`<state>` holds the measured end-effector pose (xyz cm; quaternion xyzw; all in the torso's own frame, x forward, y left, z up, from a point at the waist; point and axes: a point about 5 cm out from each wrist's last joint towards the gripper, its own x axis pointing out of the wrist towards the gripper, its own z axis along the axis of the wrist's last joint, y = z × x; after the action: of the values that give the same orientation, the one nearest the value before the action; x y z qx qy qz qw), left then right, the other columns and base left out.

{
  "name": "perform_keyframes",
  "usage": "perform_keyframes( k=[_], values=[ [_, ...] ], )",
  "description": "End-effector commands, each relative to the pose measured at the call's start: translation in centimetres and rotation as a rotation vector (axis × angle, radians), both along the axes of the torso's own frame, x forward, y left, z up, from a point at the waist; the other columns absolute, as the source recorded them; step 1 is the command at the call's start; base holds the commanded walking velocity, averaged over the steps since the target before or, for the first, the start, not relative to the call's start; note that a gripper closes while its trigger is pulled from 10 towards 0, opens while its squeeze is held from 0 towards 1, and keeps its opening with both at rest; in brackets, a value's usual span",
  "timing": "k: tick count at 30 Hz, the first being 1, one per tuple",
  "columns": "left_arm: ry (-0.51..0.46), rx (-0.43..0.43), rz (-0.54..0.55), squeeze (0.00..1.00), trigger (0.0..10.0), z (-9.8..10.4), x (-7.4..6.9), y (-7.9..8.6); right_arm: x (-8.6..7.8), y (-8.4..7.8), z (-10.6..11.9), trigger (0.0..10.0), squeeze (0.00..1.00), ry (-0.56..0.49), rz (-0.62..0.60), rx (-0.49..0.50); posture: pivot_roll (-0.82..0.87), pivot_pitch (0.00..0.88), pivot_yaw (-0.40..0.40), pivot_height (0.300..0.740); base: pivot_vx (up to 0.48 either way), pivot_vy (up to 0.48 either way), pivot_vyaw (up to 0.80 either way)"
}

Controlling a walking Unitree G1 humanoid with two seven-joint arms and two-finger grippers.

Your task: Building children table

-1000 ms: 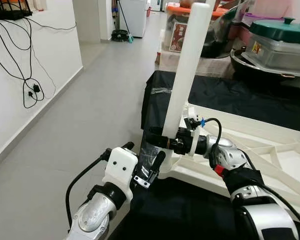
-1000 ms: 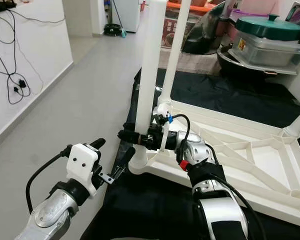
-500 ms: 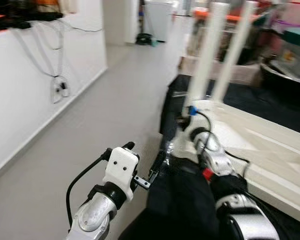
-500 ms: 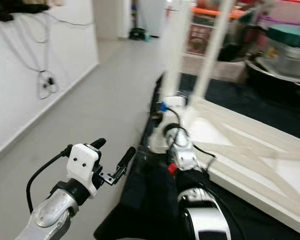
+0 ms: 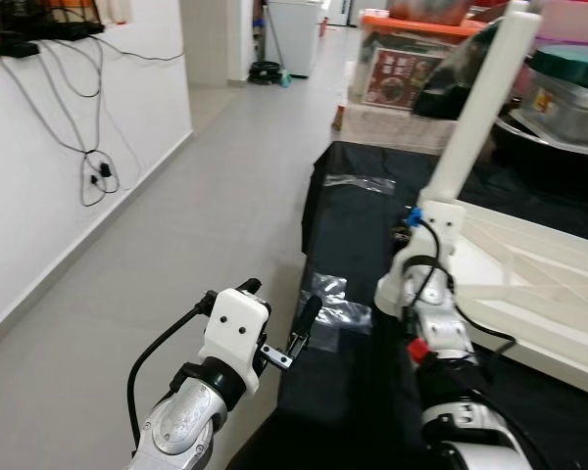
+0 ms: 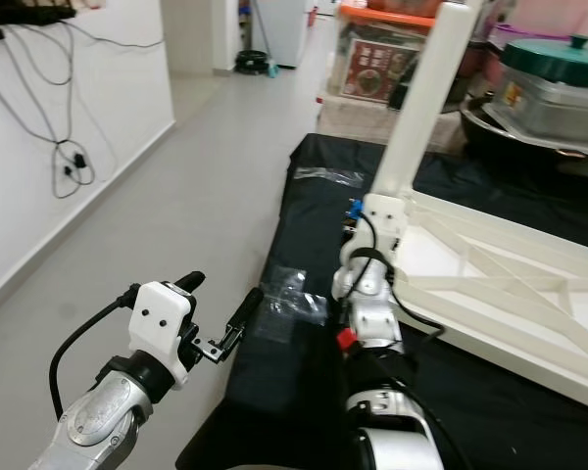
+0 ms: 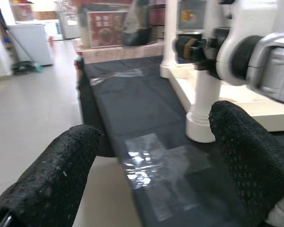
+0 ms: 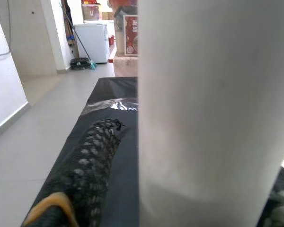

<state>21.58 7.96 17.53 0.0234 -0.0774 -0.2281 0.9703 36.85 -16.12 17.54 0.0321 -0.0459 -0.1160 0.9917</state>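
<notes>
Black mat is covering the work surface beside the grey floor. Right gripper is open around the white table leg (upright); left gripper is hovering nearby, fingers spread.

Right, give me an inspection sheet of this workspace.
Surface: black sheet over the work area, grey tile floor beside it.
Job's things: upturned white table top; white table leg upright at its corner.
Clutter: clear plastic wrap on the sheet.
Grippers: right gripper around the leg's base; left gripper open, off the table.
Cables: black wires on the wall.
Surroundings: green-lidded pot, boxes behind.
</notes>
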Motion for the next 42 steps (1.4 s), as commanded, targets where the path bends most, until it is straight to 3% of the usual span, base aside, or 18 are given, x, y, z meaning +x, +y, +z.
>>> perform_keyframes(
  k=[1,5,6,7,9,13,19,23,24,25,26,31,35,37,38,40,41,42],
  values=[
    [0.006,0.005,0.005,0.0,10.0,-0.1,0.1,0.1,0.5,0.9,1.1,10.0,0.0,-0.06,0.145,0.06,0.12,0.008,-0.099,0.74,0.0,0.0,0.0],
    [0.006,0.005,0.005,0.0,10.0,-0.2,0.1,0.1,0.6,1.9,1.2,10.0,0.0,-0.075,0.346,0.147,0.12,0.007,-0.098,0.74,0.0,0.0,0.0],
    [0.006,0.005,0.005,0.0,10.0,-0.1,0.1,0.1,0.2,2.6,1.1,10.0,0.0,-0.081,0.615,0.166,0.12,0.005,-0.093,0.74,0.0,0.0,0.0],
    [0.006,0.004,0.005,0.0,10.0,-0.1,0.1,0.1,-0.1,2.8,0.8,10.0,0.0,-0.071,0.731,0.17,0.12,0.004,-0.092,0.74,0.0,0.0,0.0],
    [0.006,0.004,0.005,0.0,10.0,-0.1,0.1,0.1,-0.1,2.8,0.8,10.0,0.0,-0.071,0.731,0.17,0.12,0.004,-0.092,0.74,0.0,0.0,0.0],
    [0.003,0.005,0.004,0.0,10.0,-0.1,0.0,0.1,-1.7,1.9,-0.4,10.0,0.0,0.048,1.213,0.195,0.12,0.0,-0.098,0.74,0.0,0.0,0.0],
    [0.002,0.005,0.002,0.0,10.0,-0.1,0.0,0.0,-2.4,2.5,-1.5,10.0,0.0,0.151,1.485,0.115,0.14,0.0,-0.101,0.74,0.0,0.0,0.0],
    [0.002,0.008,0.003,0.0,10.0,-0.1,-0.1,0.0,-2.0,3.3,-1.7,10.0,0.0,0.162,1.482,0.068,0.14,0.0,-0.102,0.74,0.0,0.0,0.0],
    [0.002,0.008,0.004,0.0,10.0,-0.1,-0.1,0.0,-1.8,3.7,-1.7,8.5,0.0,0.154,1.481,0.044,0.14,0.0,-0.104,0.74,0.0,0.0,0.0],
    [0.002,0.008,0.004,0.0,10.0,-0.1,-0.1,0.0,-1.8,3.7,-1.7,8.5,0.0,0.154,1.481,0.044,0.14,0.0,-0.104,0.74,0.0,0.0,0.0],
    [0.002,0.011,0.005,0.0,10.0,-0.1,-0.1,0.1,-1.7,4.1,-1.6,0.0,0.0,0.15,1.484,0.04,0.14,0.0,-0.106,0.74,0.0,0.0,0.0],
    [0.002,0.012,0.006,0.0,10.0,-0.2,-0.1,0.1,-1.7,4.4,-1.2,0.0,0.0,0.115,1.497,0.039,0.14,0.0,-0.103,0.74,0.0,0.0,0.0],
    [0.003,0.011,0.006,0.0,10.0,-0.2,-0.1,0.1,-1.2,4.1,-0.6,0.0,0.0,0.063,1.407,0.037,0.14,0.0,-0.101,0.74,0.0,0.0,0.0],
    [0.007,0.01,0.004,0.0,10.0,-0.3,-0.1,0.1,0.6,3.0,0.2,0.0,0.0,0.002,1.07,0.103,0.13,0.0,-0.094,0.74,0.0,0.0,0.0],
    [0.007,0.01,0.004,0.0,10.0,-0.3,-0.1,0.1,0.6,3.0,0.2,0.0,0.0,0.002,1.07,0.103,0.13,0.0,-0.094,0.74,0.0,0.0,0.0],
    [0.011,0.008,-0.001,0.0,10.0,-0.5,-0.2,0.0,1.9,0.8,0.2,0.0,0.0,-0.013,0.575,0.089,0.12,0.0,-0.09,0.74,0.0,0.0,0.0],
    [0.011,0.008,-0.001,0.0,10.0,-0.5,-0.2,0.0,1.9,0.8,0.2,0.0,0.0,-0.013,0.575,0.089,0.12,0.0,-0.09,0.74,0.0,0.0,0.0],
    [0.013,0.007,-0.003,0.0,10.0,-0.5,-0.2,-0.1,1.7,-0.3,-0.2,0.0,0.0,-0.003,0.354,0.063,0.13,0.0,-0.091,0.74,0.0,0.0,0.0]
  ],
)
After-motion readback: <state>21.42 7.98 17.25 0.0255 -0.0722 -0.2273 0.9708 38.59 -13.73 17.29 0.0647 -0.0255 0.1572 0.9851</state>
